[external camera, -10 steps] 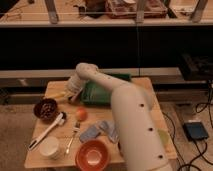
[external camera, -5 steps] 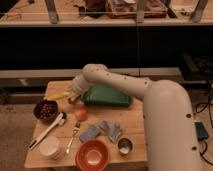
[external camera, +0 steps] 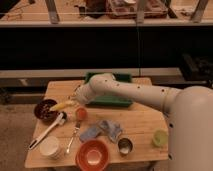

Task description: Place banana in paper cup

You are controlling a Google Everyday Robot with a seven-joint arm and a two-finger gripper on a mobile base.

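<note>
The banana is small and yellow and sticks out to the left of my gripper, which is shut on its right end. It hangs over the table's left part, just above the right rim of a dark bowl. The paper cup is off-white, short and wide, and stands upright near the front left corner of the wooden table. It sits well in front of the gripper and a little to the left. My arm reaches in from the right across the table.
A round orange fruit lies just below the gripper. A white-handled brush and a fork lie near the paper cup. An orange bowl, steel cup, light-green cup, blue cloth and green tray are also here.
The gripper with the banana has moved a little toward the front of the table. The bulky part of the arm has swung from the table's middle out to the right.
</note>
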